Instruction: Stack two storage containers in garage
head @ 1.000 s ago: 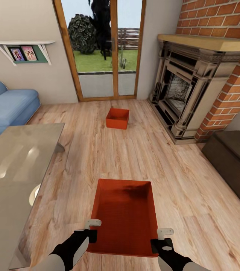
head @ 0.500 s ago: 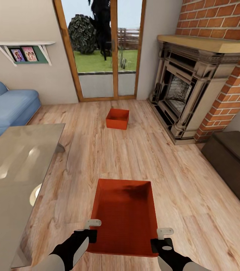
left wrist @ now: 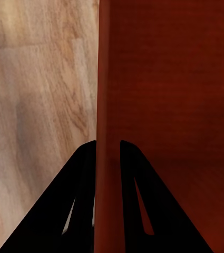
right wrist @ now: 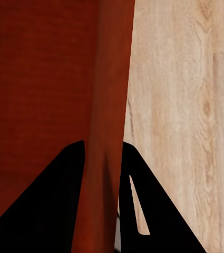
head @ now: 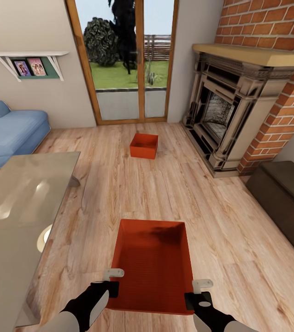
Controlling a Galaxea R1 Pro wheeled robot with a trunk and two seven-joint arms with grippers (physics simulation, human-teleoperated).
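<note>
The left pincer (head: pixel 111 282) and right pincer (head: pixel 197 289) each pinch a side wall of the near storage container (head: pixel 154 265); the second container (head: pixel 144 145) sits on the plank floor (head: pixel 119 193) by the fireplace (head: pixel 225 115).

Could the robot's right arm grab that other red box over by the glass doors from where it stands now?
Probably not. The far container sits well across the wood floor, and the right pincer is already clamped on a side wall of the near container, as is the left pincer.
</note>
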